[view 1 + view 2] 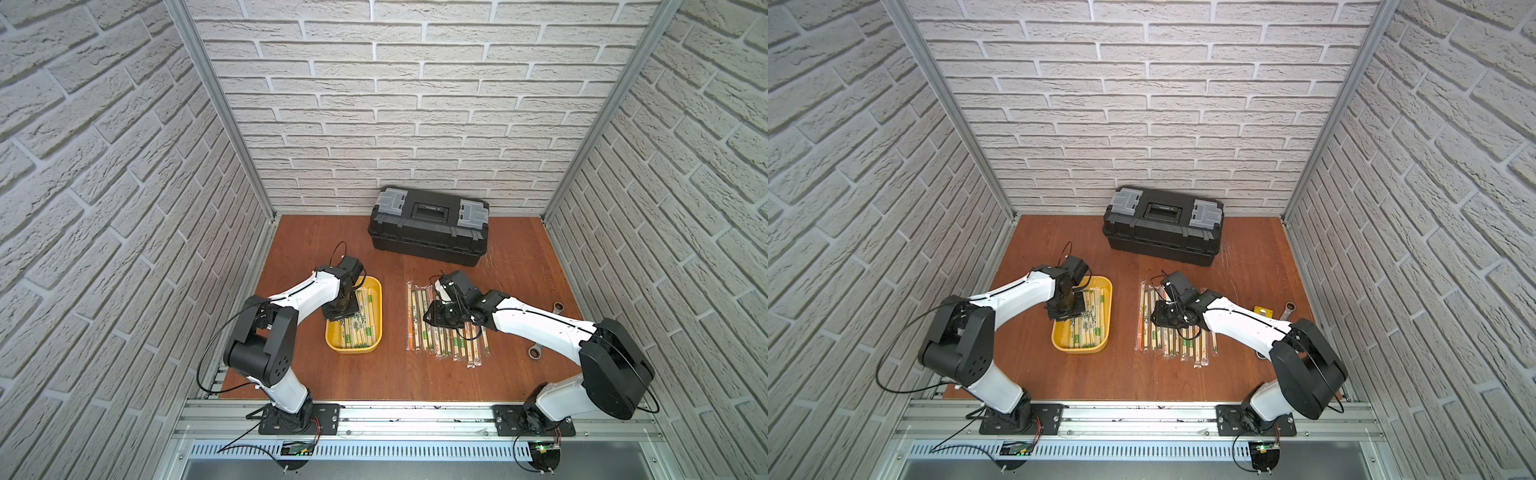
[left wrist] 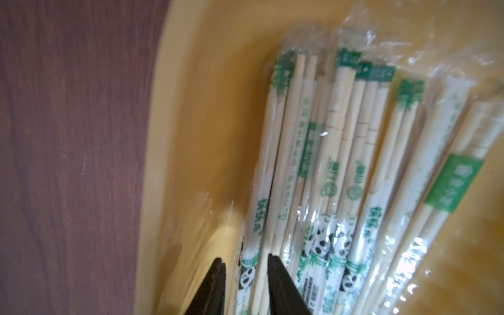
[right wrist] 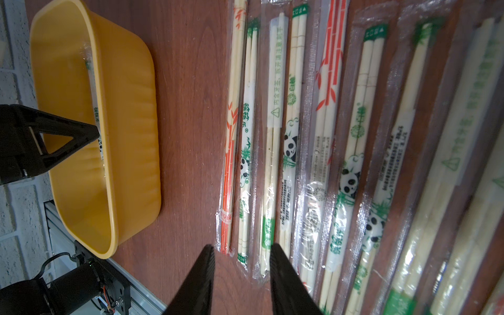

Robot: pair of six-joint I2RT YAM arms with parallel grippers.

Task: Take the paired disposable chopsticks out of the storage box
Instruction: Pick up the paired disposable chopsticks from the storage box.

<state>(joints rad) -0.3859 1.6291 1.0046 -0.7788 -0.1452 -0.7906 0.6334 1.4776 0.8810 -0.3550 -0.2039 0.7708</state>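
Handling paired disposable chopsticks (image 2: 341, 163): likely light, stiff, slippery; pinch mid-length; left claw (image 2: 245, 259) astride one pair in storage box (image 2: 204, 109), grip unclear; right claw (image 3: 242, 246) released, empty

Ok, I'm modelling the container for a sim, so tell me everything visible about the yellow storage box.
The yellow storage box is a shallow, open rectangular tray of opaque plastic, with rounded corners, a rolled rim and rippled long walls. It sits flat on the brown wooden table, beside but apart from the chopstick row laid out there. Sleeved chopstick pairs lie lengthwise inside, leaving bare floor along one wall. The left gripper dips its fingers in, astride one sleeve.
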